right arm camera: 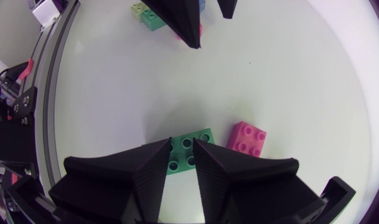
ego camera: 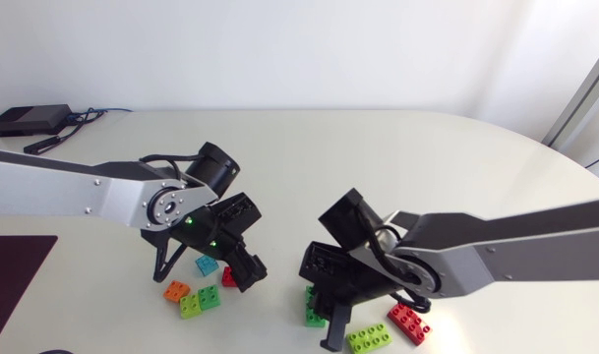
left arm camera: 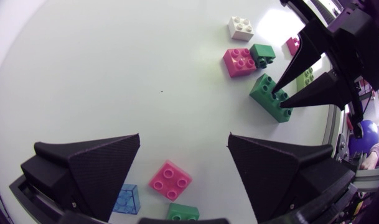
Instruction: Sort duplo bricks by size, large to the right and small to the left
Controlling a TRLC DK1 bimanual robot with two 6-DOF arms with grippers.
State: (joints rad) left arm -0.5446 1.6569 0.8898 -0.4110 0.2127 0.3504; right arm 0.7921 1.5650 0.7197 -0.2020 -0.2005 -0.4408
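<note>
The right gripper (right arm camera: 182, 144) is placed directly over the large green brick (left arm camera: 267, 102), presumably for carriage rightward, though whether it is gripped cannot be told, while the left gripper (left arm camera: 184, 135) is held wide open well apart from that brick.

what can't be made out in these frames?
Left wrist view: the green brick under the left gripper is cut off by the frame edge; size unclear.
Head view: the red brick is partly hidden by the left gripper; size unclear.
All views: whether the right gripper actually clamps the dark green brick; its own body covers the contact.
</note>
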